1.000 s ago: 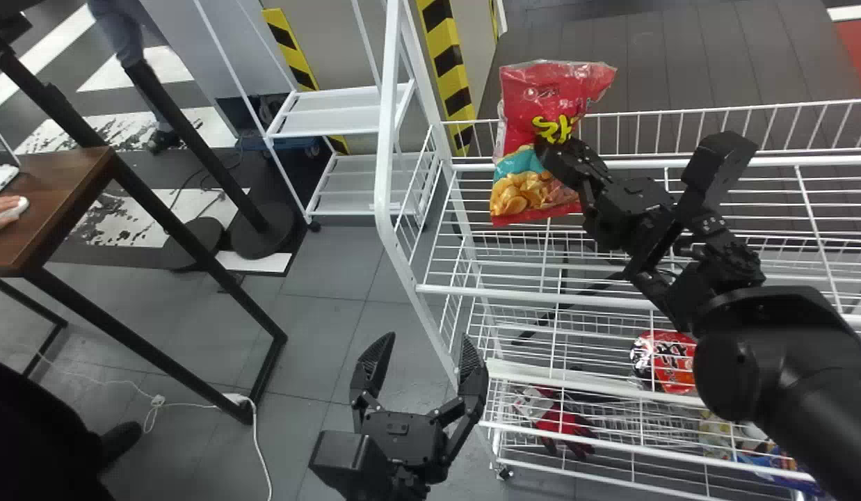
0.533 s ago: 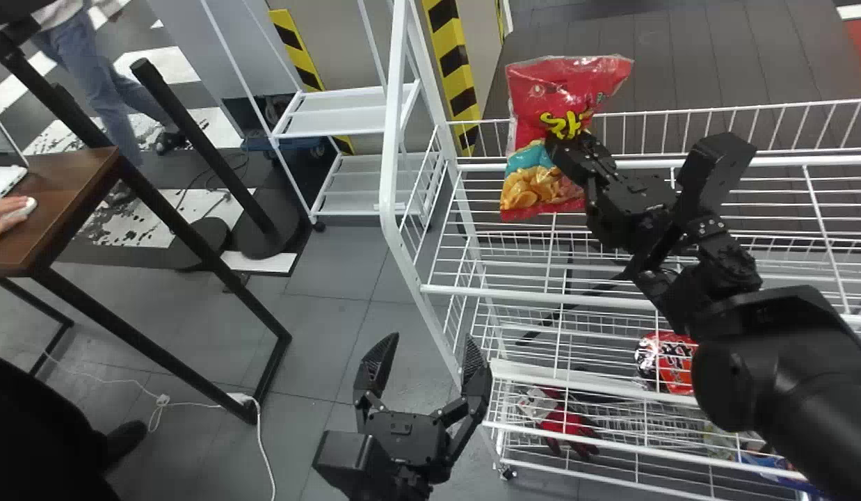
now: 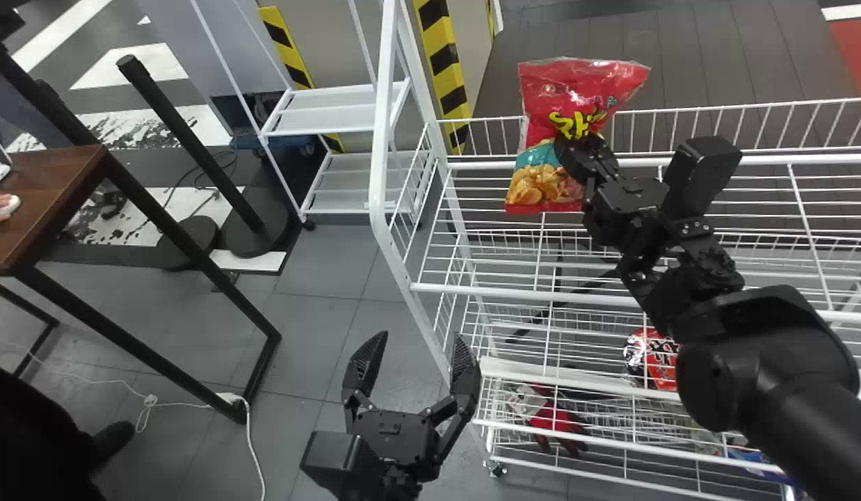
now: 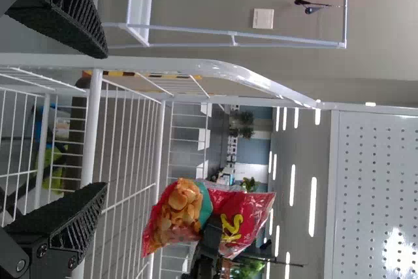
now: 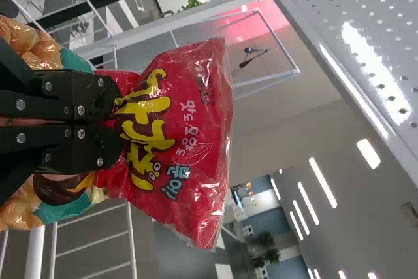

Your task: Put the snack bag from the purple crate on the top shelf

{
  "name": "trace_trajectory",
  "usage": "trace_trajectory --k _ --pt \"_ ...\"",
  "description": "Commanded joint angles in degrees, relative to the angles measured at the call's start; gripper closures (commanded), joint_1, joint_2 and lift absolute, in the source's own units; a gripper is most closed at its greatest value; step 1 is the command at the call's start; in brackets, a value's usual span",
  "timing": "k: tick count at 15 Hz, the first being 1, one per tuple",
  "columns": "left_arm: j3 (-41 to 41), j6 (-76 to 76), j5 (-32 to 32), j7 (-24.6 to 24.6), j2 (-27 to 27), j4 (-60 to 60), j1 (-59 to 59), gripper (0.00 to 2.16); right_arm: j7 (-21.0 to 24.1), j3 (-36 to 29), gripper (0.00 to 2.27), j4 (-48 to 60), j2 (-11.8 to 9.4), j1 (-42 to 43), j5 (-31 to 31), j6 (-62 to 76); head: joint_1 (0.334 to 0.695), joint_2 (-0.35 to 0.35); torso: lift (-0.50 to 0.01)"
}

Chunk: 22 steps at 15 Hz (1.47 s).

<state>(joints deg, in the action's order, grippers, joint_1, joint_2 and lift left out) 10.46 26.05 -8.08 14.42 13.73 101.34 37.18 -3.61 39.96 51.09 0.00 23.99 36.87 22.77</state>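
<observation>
Snack bag: the snack bag [image 3: 550, 132] was off the shelves, suspended at the far left part of the rack, seen against the back rail of the upper wire shelf [image 3: 757, 161].
Right gripper: the right gripper [image 3: 571, 147] was pinching the snack bag across its middle, both fingers pressed in on the film.
Bag offset from right gripper: the red end extended above the grip; the end with the printed chips hung below it.
Long axis: near upright, running crosswise to the fingers. The bag was therefore presented on end, not flat.
Arm selection: right. Its gripper bore the load; the left gripper [image 3: 421, 339] stood lower, well apart from the bag, near the left post [image 3: 383, 132], with its fingers spread and nothing between them.
Shelf clearance: the gap between the bag's lower end and the shelf wires could not be read.
Next operation (judged): bring the chip end inside the shelf rails, lower until supported, then release.
Caution (judged): a low approach risked catching the chip end on a rail; the soft bag could tip over once released.
</observation>
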Motion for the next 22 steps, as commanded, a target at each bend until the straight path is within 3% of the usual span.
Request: trace_trajectory --k 1,16,18,20,22 --pt "0.0 0.0 0.0 0.09 -0.02 0.0 0.0 0.12 0.44 -0.05 0.41 0.06 0.05 0.09 -0.04 -2.34 0.695 0.303 0.0" --pt "0.0 0.36 0.0 0.09 -0.02 0.0 0.18 0.12 0.44 -0.58 0.35 0.68 0.05 -0.18 -0.22 -4.1 0.695 0.306 0.0" --pt "0.0 0.36 0.0 0.09 -0.02 0.0 0.27 0.12 0.35 -0.76 0.75 0.68 0.05 -0.09 -0.57 -5.5 0.695 0.307 0.0" --pt "0.0 0.36 0.0 0.09 -0.1 0.0 0.27 0.12 1.85 -0.93 1.81 0.68 0.05 -0.09 -0.57 -6.21 0.695 0.309 0.0" --pt "0.0 0.36 0.0 0.09 -0.02 0.0 0.27 0.12 3.08 -0.93 2.14 0.68 0.05 -0.09 -1.36 -6.38 0.695 0.303 0.0"
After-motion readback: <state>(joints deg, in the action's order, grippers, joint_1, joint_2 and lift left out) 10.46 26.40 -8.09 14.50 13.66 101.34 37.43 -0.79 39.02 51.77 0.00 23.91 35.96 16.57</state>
